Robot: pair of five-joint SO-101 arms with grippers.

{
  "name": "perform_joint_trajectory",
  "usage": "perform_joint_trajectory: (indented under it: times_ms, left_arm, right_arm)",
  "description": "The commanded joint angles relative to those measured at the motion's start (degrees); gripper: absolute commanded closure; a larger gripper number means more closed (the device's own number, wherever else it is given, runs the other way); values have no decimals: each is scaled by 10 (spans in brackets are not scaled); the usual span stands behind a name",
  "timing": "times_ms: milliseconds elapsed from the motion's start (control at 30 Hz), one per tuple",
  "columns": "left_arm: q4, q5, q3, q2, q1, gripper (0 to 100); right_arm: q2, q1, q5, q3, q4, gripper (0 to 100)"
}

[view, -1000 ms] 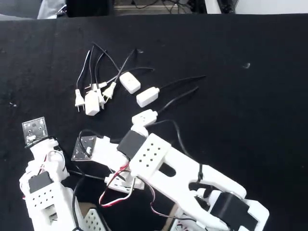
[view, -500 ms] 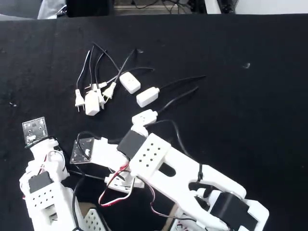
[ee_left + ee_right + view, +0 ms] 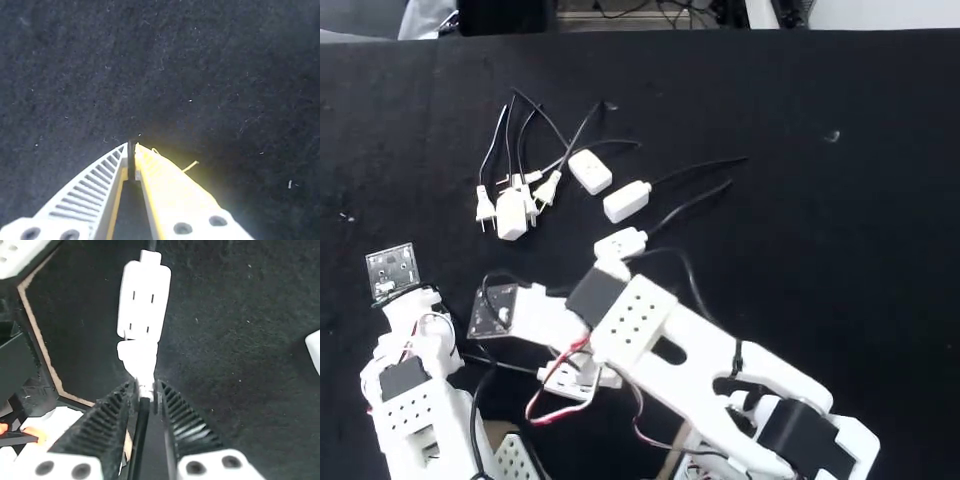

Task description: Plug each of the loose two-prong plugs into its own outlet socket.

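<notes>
White plug (image 3: pixel 138 357) is nose-down at the near end of the outlet socket's top face, prongs hidden, so insertion looks to be the step in hand; whether it is seated I cannot tell. The right gripper (image 3: pixel 145 390) has its fingers (image 3: pixel 176 412) clamped on the plug's tail, above the socket and pointing straight down at it. Next comes a straight push down into the socket, which may slide on the table (image 3: pixel 210 75). The left gripper (image 3: pixel 131 150), fingers together on nothing, hangs well apart from the socket.

Even light from above, faint shadows on the black table (image 3: pixel 840 250).
</notes>
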Motion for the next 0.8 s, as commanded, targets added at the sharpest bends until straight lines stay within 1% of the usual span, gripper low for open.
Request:
perform_joint_trajectory:
  times_ms: [0,167,300,400,533,633,767]
  left_arm:
    - [-12,5,-5,-4,-5,970]
    - [-12,5,-5,-4,-5,970]
    - [-12,5,-5,-4,-5,970]
    - [-12,5,-5,-4,-5,970]
    - [-12,5,-5,-4,-6,970]
    - [-11,5,-5,-4,-6,970]
    - [-11,5,-5,-4,-6,970]
  right_arm:
    - [2,17,9,-26,-5,988]
    - [3,15,8,-26,-5,988]
    - [6,-9,2,-26,-6,988]
    - [38,-28,-9,-27,-7,988]
    - [87,-28,-9,-29,-18,988]
    - [89,-29,-9,-31,-33,988]
    - [89,-31,-10,-58,-29,988]
